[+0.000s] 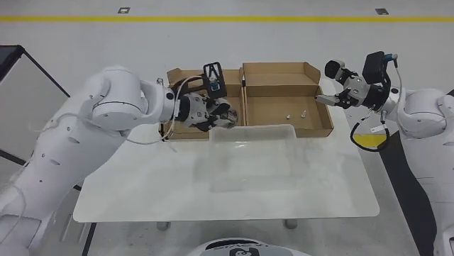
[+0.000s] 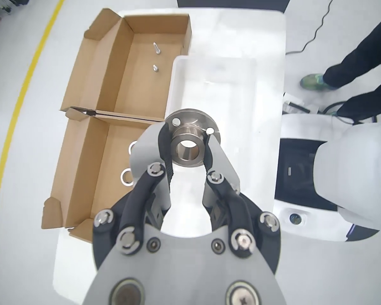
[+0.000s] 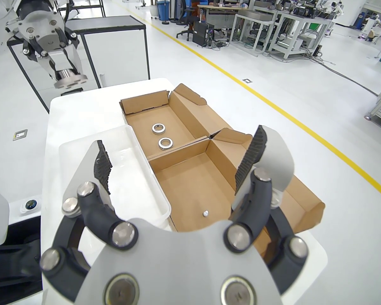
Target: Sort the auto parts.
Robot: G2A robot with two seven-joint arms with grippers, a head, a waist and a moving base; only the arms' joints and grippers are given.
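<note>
The left gripper (image 2: 185,149) is clamped on a flanged metal hub (image 2: 190,122), held above the near edge of the left cardboard box (image 1: 230,82), where two rings (image 3: 165,143) lie. The right gripper (image 3: 177,160) gapes wide by the outer end of the right box (image 1: 273,114), which holds two bolts (image 2: 156,48). A plastic tray (image 1: 252,134) sits just in front of both boxes.

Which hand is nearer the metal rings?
Left. The left hand, gripping a flanged part, is above the box holding the rings; the right hand is at the far end of the neighbouring box.
</note>
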